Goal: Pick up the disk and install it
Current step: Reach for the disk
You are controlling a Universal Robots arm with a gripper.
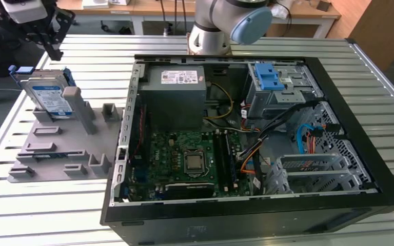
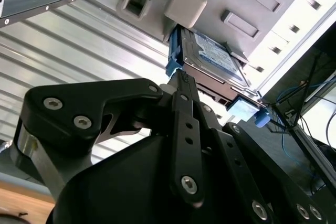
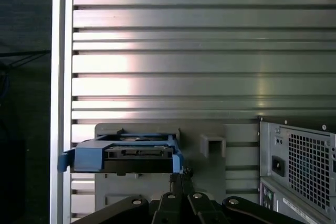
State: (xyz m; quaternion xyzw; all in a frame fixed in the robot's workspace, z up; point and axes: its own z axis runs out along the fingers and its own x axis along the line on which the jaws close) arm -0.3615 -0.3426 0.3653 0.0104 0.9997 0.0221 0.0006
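Observation:
The disk (image 1: 50,95) stands on edge in a slot of a grey holder (image 1: 60,148) at the exterior view's left. It is a silver-grey drive with a white-and-blue label in a blue carrier. My gripper (image 1: 55,53) hangs just above its upper end, apart from it, fingers together and holding nothing. In the second wrist view the gripper (image 2: 181,78) points at the disk (image 2: 210,56) close by. In the first wrist view the disk (image 3: 126,153) sits end-on just beyond the gripper (image 3: 179,174).
An open computer case (image 1: 361,189) lies on the slatted metal table (image 1: 80,215) to the exterior view's right of the holder. Inside are a grey power supply (image 1: 176,89), a motherboard (image 1: 190,159), cables and a metal drive cage (image 1: 279,92) with a blue latch bracket (image 1: 268,76).

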